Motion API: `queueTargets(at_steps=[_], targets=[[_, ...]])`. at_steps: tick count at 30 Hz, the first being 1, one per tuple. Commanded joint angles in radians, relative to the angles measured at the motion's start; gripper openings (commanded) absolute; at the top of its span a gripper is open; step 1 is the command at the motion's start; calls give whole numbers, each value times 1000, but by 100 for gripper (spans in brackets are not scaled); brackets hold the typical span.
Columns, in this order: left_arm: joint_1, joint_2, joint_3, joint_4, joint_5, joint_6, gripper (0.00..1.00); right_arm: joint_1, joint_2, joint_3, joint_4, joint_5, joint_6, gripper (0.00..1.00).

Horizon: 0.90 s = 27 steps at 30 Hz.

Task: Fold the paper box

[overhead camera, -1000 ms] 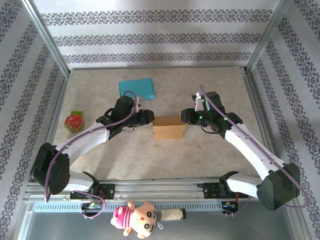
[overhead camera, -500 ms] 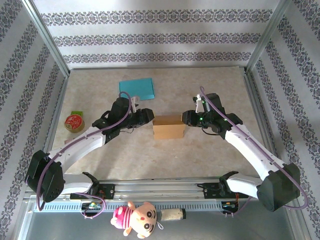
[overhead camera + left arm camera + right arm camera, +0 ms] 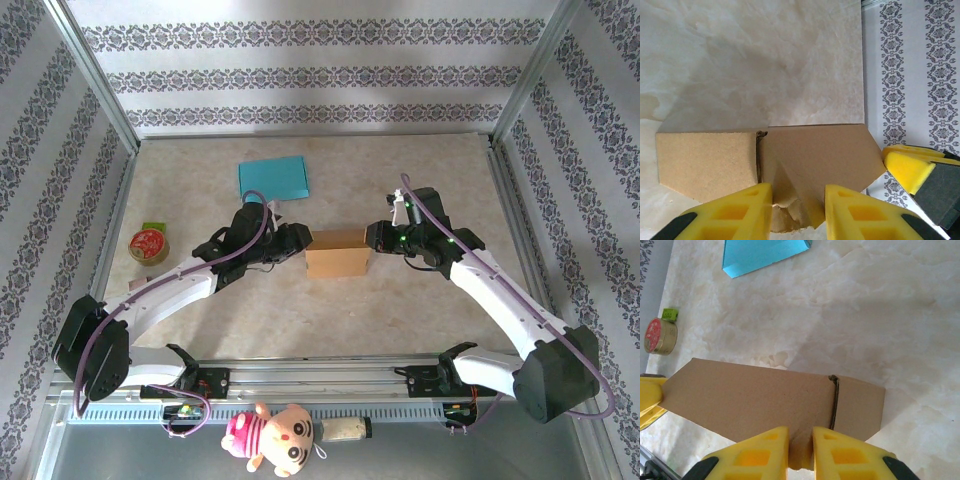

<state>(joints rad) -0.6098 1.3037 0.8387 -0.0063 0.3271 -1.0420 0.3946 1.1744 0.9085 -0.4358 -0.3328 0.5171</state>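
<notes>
We saw the box [image 3: 337, 253] at the middle of the table [image 3: 420, 310], between 2 claws. The right claw [image 3: 800, 434] pinched its edge. The left claw [image 3: 798, 191] straddled its end; we could not tell whether it gripped.

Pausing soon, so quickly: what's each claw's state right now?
Left claw: straddling the paper box end; grip cannot be told.
Right claw: closed on the paper box edge.
</notes>
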Motion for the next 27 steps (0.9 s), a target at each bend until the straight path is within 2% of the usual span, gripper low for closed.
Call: queueTargets(at_steps=[1, 10, 22, 27], targets=[[-21, 8, 41, -19, -19, -7, 29, 0, 15, -22, -11, -17, -17, 18], [-28, -31, 109, -184, -70, 56, 31, 1, 3, -26, -21, -3, -29, 18], [-43, -14, 101, -149, -54, 30, 30, 3, 5, -28, -18, -6, -27, 17], [-58, -12, 106, -147, -62, 22, 23, 17, 8, -29, -17, 7, -33, 14]])
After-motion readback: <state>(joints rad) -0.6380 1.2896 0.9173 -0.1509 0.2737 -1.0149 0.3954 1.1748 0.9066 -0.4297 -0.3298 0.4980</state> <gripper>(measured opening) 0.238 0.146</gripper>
